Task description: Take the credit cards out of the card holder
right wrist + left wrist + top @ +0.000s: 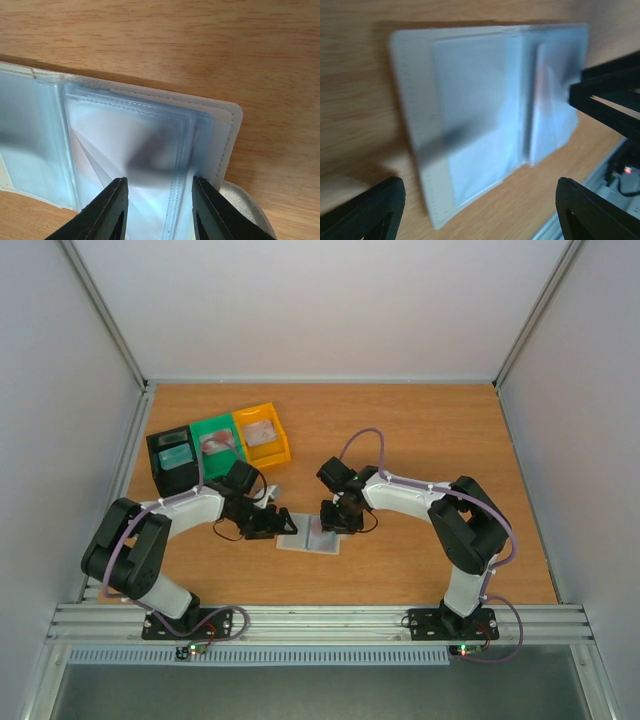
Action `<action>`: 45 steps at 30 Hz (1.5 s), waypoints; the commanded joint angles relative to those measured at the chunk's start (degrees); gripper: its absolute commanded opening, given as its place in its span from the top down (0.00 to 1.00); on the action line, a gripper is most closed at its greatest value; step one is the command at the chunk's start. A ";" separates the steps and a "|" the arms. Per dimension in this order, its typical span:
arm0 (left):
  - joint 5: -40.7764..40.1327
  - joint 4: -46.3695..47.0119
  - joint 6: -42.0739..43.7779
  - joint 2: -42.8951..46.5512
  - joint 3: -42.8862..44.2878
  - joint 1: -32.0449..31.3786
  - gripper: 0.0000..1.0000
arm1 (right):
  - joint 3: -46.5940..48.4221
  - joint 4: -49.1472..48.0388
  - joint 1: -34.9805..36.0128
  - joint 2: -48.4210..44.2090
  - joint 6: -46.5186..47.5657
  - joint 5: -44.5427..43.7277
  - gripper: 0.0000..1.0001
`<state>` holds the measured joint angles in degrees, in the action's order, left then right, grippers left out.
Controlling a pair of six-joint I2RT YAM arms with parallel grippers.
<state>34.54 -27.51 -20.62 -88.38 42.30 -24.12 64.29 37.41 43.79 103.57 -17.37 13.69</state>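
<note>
Hovering left pincer (480,184) wide over open card holder (470,125), straddling it with narrowed right pincer (159,189), cannot tell whether gripping.

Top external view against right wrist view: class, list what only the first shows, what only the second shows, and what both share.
Only top external: the black plastic bin, green plastic bin and yellow plastic bin. Only right wrist: stitched seams and layered clear pockets close up, with the right gripper, jaws apart, over them. Both: the translucent whitish plastic card holder lying open on the wooden table.
</note>
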 commanded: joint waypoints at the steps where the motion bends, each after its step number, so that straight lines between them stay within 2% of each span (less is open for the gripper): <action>1: 9.30 10.38 -3.37 -1.27 -5.41 -1.37 0.15 | -0.38 -2.03 0.64 0.83 -0.05 -0.27 0.64; 5: 15.72 19.20 -6.28 -2.95 -7.08 -3.34 0.13 | -0.84 -4.63 0.67 0.35 0.34 2.04 0.66; 7: 17.32 20.79 -6.53 -3.70 -6.75 -4.33 0.17 | -0.63 -5.39 0.65 0.20 0.76 2.88 0.67; 9: 17.48 21.05 -6.54 -4.07 -6.47 -4.62 0.27 | -0.64 -5.82 0.68 -0.30 0.92 3.33 0.67; 16: 14.40 21.31 -5.89 -3.68 -6.11 -4.62 0.77 | -1.45 -5.00 0.64 -4.17 1.11 3.21 0.69; 19: 13.73 21.44 -5.79 -3.36 -6.22 -4.62 0.93 | -1.52 -3.91 0.68 -5.34 1.74 3.16 0.69; 21: 13.57 21.43 -5.68 -3.32 -6.03 -4.62 0.99 | -1.73 -3.59 0.68 -6.25 2.21 3.31 0.69; 31: 11.75 20.28 -4.98 -4.78 -5.21 -4.62 1.00 | -3.39 -6.55 0.51 -9.26 2.95 5.49 0.71; 40: 11.83 19.47 -4.12 -5.60 -4.46 -4.71 1.00 | -4.54 -10.79 -0.42 -5.74 2.47 8.32 0.72; 45: 11.94 19.47 -4.08 -5.58 -4.47 -4.71 1.00 | -3.22 -13.25 -0.29 -4.17 2.43 11.55 0.83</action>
<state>46.02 -9.19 -26.00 -93.36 36.64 -28.64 59.99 26.94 43.48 97.97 -15.29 22.15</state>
